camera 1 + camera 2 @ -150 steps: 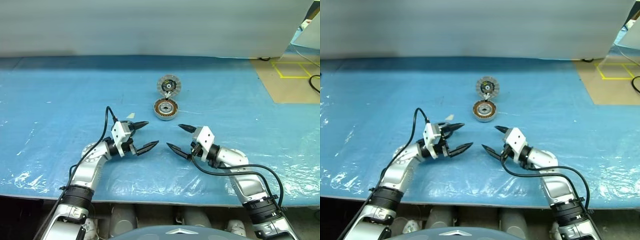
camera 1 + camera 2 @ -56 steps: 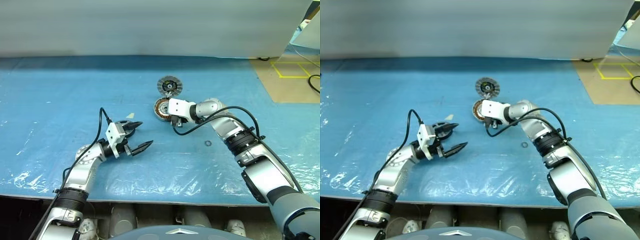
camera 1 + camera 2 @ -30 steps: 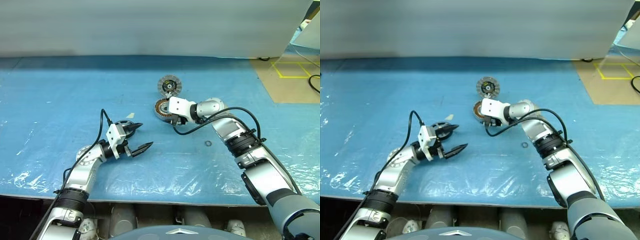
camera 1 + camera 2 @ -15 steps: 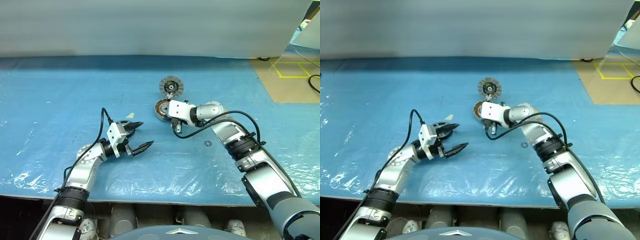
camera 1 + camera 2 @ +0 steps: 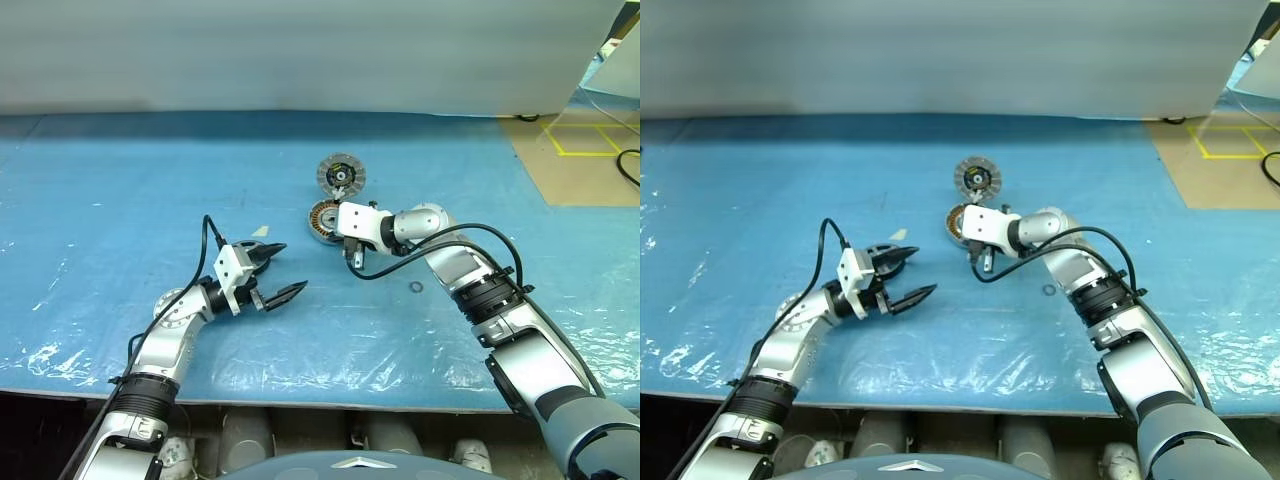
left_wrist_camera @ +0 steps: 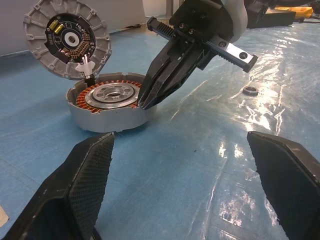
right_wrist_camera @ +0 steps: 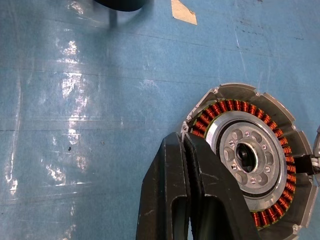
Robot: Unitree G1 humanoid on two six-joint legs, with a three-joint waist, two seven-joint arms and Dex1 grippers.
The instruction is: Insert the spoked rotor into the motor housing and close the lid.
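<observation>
The motor housing (image 5: 323, 217), a silver cup ringed with copper windings, lies on the blue table. Just behind it the ribbed lid (image 5: 340, 173) stands propped upright, joined to it by thin wires. My right gripper (image 6: 146, 102) is shut, its fingers pressed together with the housing's (image 7: 250, 155) thin near rim between them. To the left and nearer, my left gripper (image 5: 280, 270) hovers open and holds nothing. A dark rim, apparently the spoked rotor (image 5: 876, 250), shows partly behind its upper finger.
A small metal ring (image 5: 415, 288) lies on the sheet left of the right arm. A scrap of pale tape (image 5: 260, 231) sits beside the left gripper. Tan floor with yellow lines (image 5: 580, 140) borders the table at back right; a pale wall runs along the back.
The right gripper's fingers have closed together at the housing's near rim. The left arm stays in place. Five seconds ago the right gripper hung open near the table's front.
</observation>
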